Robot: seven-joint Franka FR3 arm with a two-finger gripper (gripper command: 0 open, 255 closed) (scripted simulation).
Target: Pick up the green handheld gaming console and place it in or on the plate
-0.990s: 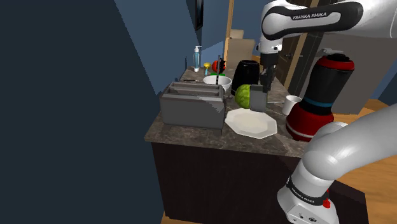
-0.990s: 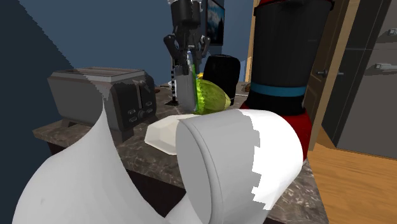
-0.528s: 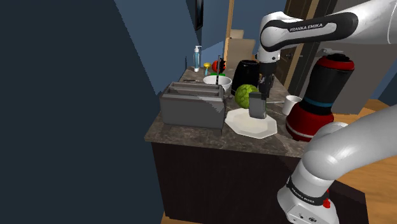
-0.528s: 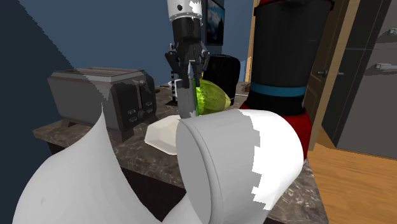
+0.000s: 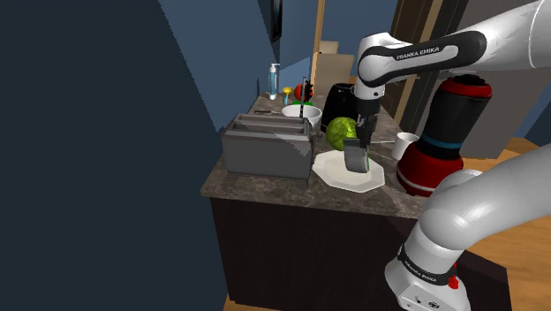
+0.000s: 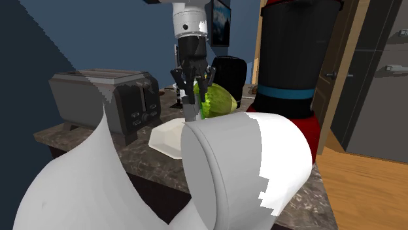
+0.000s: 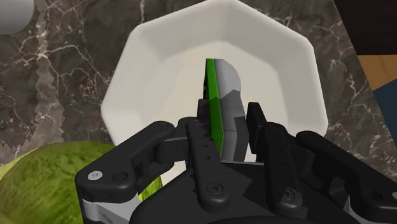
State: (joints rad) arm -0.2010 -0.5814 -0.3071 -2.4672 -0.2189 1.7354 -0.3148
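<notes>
Though grey in shoulder view, the console [image 7: 215,111] looks green wrist-side.

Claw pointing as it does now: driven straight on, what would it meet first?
The white plate lies straight ahead of the claw. The green-and-grey console it clasps juts out beyond it, so that would likely touch first.

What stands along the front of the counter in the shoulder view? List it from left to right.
toaster → white plate → red and black blender
</notes>
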